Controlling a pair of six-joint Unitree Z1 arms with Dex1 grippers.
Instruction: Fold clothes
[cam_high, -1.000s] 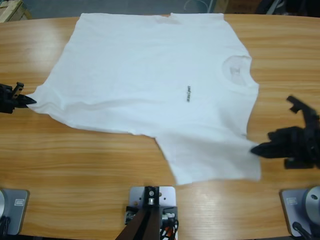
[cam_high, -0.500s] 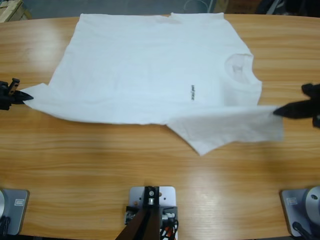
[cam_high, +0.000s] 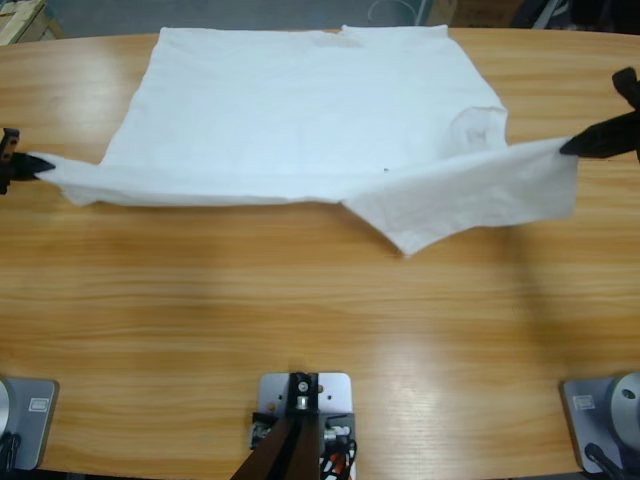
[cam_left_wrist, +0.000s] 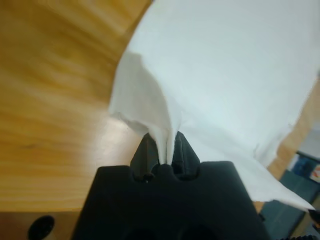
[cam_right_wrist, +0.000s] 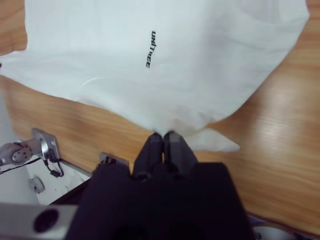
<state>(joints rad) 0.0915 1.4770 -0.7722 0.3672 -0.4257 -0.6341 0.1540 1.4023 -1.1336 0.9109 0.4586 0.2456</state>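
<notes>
Item: one white T-shirt (cam_high: 300, 110), lying spread on the wooden table (cam_high: 300, 330), its near long edge raised clear of the wood. Left gripper (cam_high: 12, 166), at the table's left end, was closed on a pinch of the hem corner; right gripper (cam_high: 600, 142), at the right end, was closed on the near sleeve (cam_high: 480, 205), which was stretched fairly taut. Orientation: long axis ran along the table's length, neck toward the right gripper, hem toward the left. The chest print (cam_right_wrist: 150, 49) faced up; in the high view it appeared nearly covered. Handling, as judged: both pinches should travel level and together toward the far edge, keeping the raised edge taut, so the fold lands straight and unwrinkled.
</notes>
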